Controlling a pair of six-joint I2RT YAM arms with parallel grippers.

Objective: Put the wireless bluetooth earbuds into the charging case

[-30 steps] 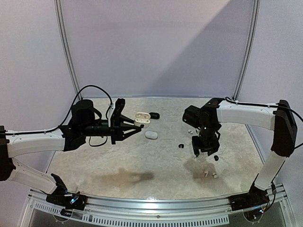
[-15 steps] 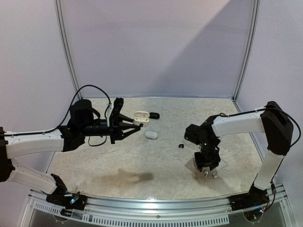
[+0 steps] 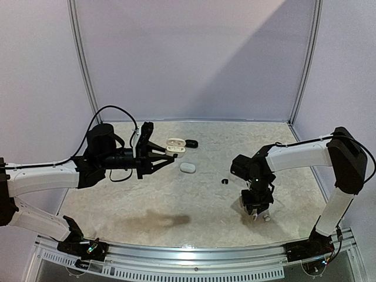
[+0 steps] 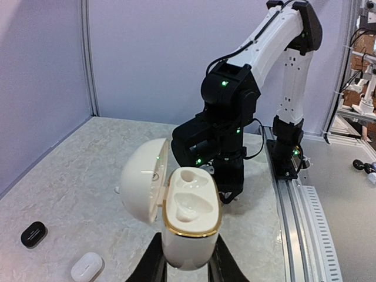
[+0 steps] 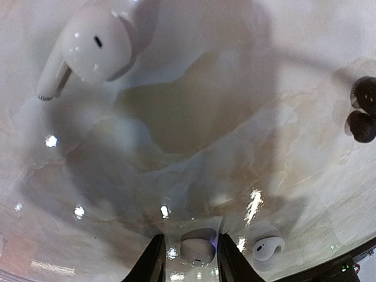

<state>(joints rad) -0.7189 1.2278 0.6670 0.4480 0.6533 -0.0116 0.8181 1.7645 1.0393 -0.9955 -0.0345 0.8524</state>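
Centred between right gripper (image 5: 189, 261) fingertips: white earbud (image 5: 197, 248); jaws straddling, gap showing, not clamped. Well apart, left gripper (image 4: 188, 269) clenched on open charging case (image 4: 189, 235).

Pale marbled worktop (image 3: 176, 200) beneath the right end effector (image 3: 257, 212), glossy, catching small light spots. Lilac walls (image 3: 194, 59) beyond the left end effector (image 3: 171, 154), with straight metal poles (image 3: 82, 70) at the corners. Slotted rail (image 3: 194, 258) nearer than both.

I work in a robot lab booth: plain lilac panels (image 3: 194, 59), a metal rail (image 3: 194, 258) edging my marbled table (image 3: 200, 197), other equipment (image 4: 365, 88) beyond.
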